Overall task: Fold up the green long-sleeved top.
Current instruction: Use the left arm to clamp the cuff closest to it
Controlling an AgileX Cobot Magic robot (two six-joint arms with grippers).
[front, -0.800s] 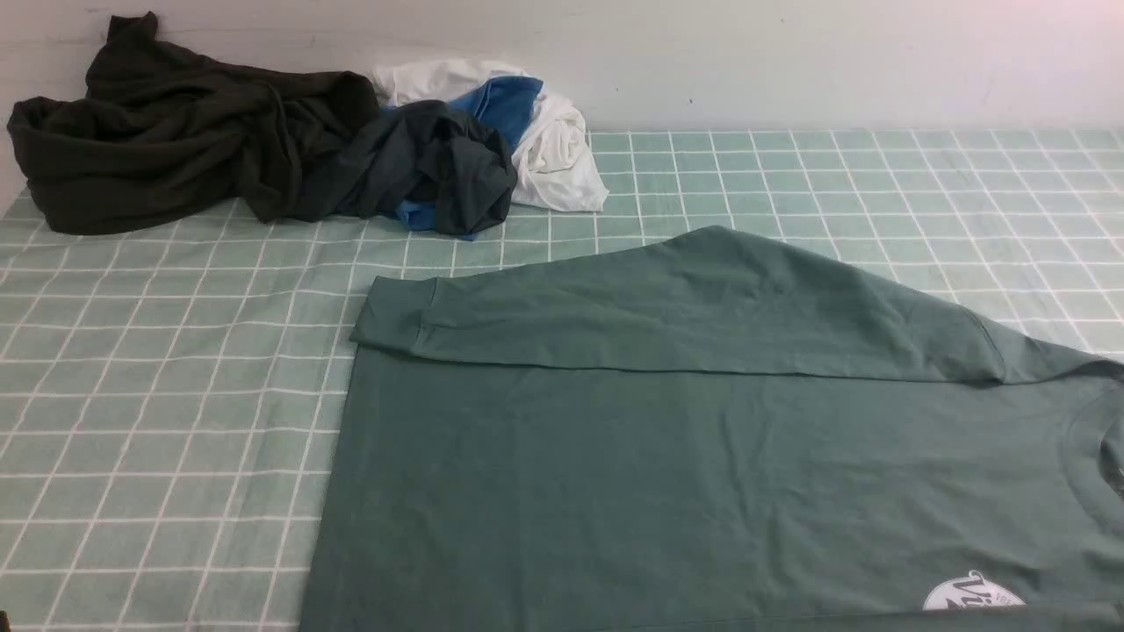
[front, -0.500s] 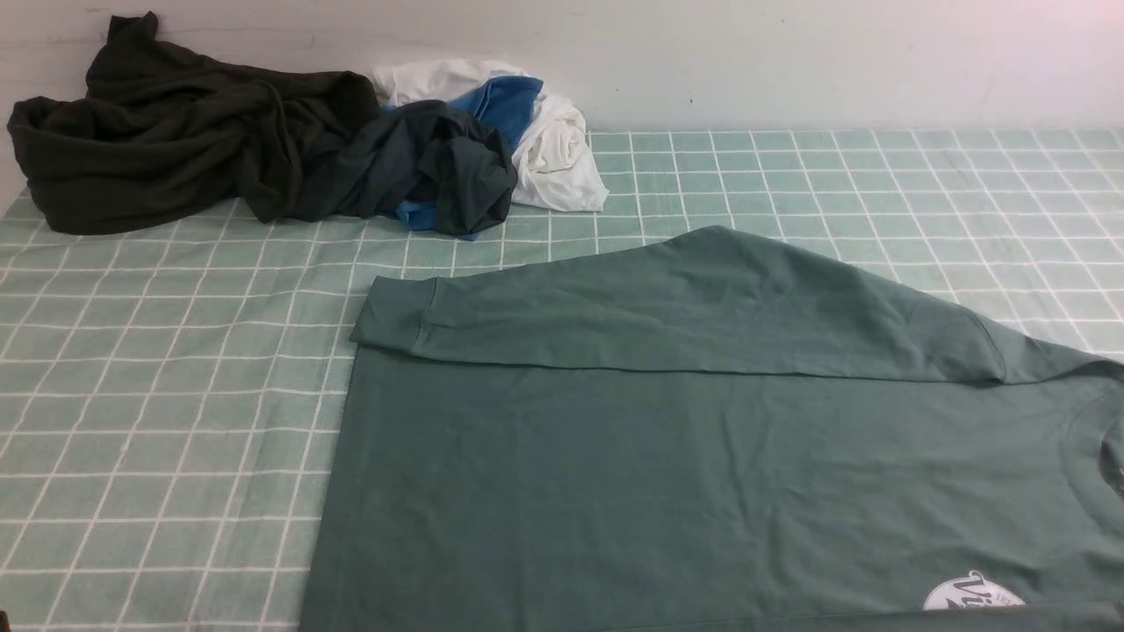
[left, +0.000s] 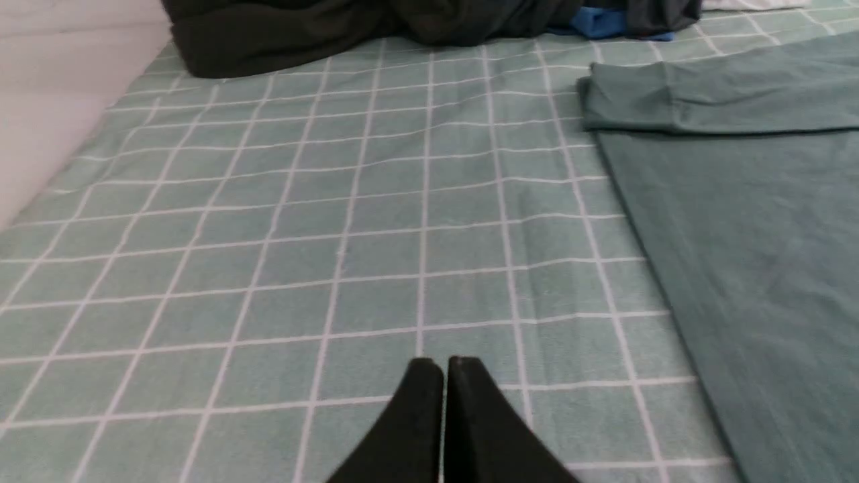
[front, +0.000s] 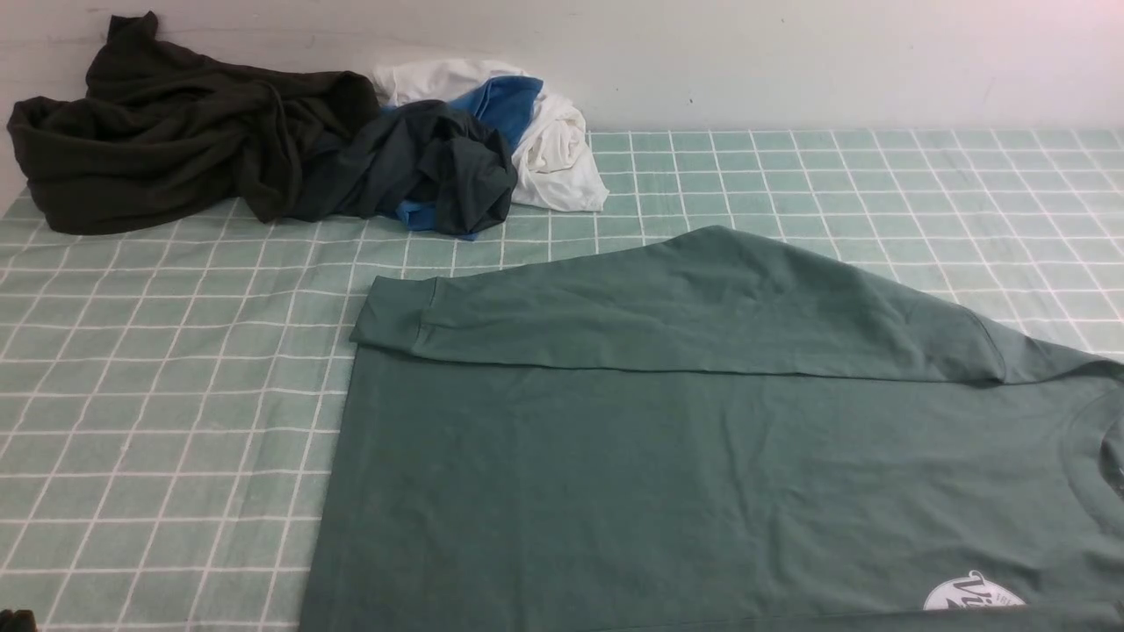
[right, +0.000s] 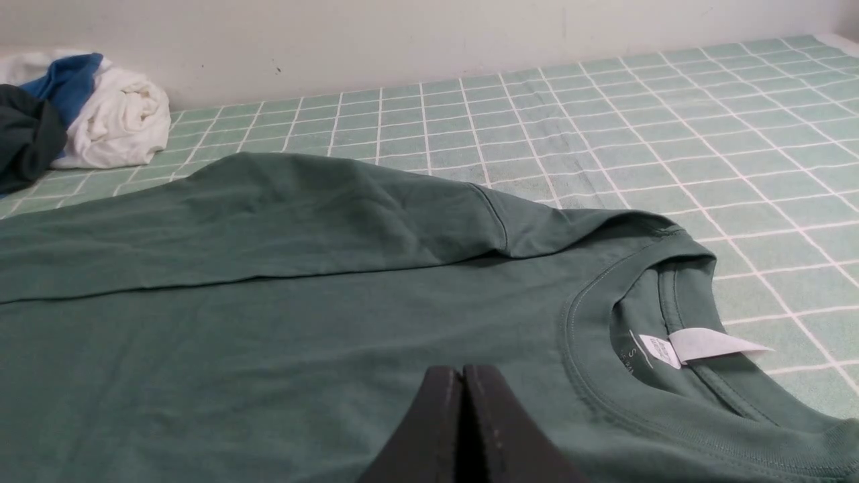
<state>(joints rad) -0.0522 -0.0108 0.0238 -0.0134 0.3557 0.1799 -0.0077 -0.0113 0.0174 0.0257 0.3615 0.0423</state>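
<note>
Surface: white-gridded green cloth (front: 176, 421) meets a pale wall (front: 790, 61).
Green long-sleeved top (front: 615, 456): lies from center toward four o'clock, far sleeve folded across its body, round logo at five.
Right wrist view: shows neckline labels (right: 661, 350) the front view lacks.
Grippers: left (left: 445, 365) and right (right: 463, 372), fingertips together.
Dark garments (front: 202, 132): eleven o'clock.

At the 8 o'clock edge of the front view, more of the robot's left arm (front: 16, 621) has come into sight. Only a thin dark sliver showed there in both earlier pictures; now a wider dark piece pokes in, reaching further toward 3 o'clock along the bottom border.
</note>
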